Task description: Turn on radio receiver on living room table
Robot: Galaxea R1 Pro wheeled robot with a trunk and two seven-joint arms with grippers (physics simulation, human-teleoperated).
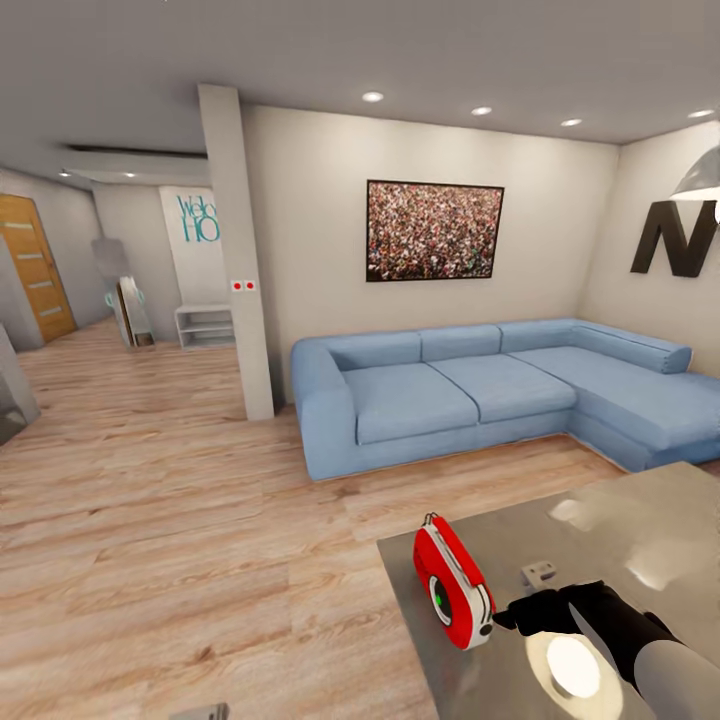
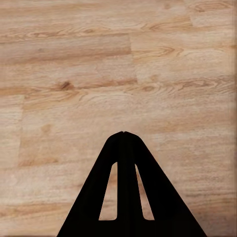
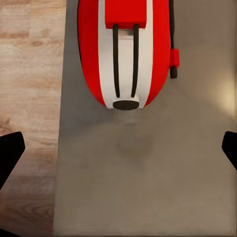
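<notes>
Head view: we're in the living room, blue sofa and crowd picture ahead across the wood floor. The radio receiver stands upright near the worktop edge, dial w/ green centre facing the open floor. Our right hand reaches in low over the worktop, its dark tip just beside the radio's lower corner, touching or nearly so; we can't tell which. A small grey block sits on the worktop just past the hand.

Left wrist view: left hand hangs over bare floor, fingers pressed together to a point, holding nothing. It's idle, well apart from the radio.

Right wrist view: the radio lies straight ahead of the right hand, centred betw. the two fingertips, which sit spread wide at the frame's sides, so that hand is open and empty. We see the radio's white trim, the thin handle and a small dark knob at the end nearest the hand. The worktop edge and floor run alongside one finger.

Judgement: the step is contact w/ the radio to switch it on. To do it well, we'd ease fwd slowly, keep the approach centred, and press lightly. The radio is narrow, upright and near the edge, so a hard or off-centre push could tip it or slide it off toward the floor.
</notes>
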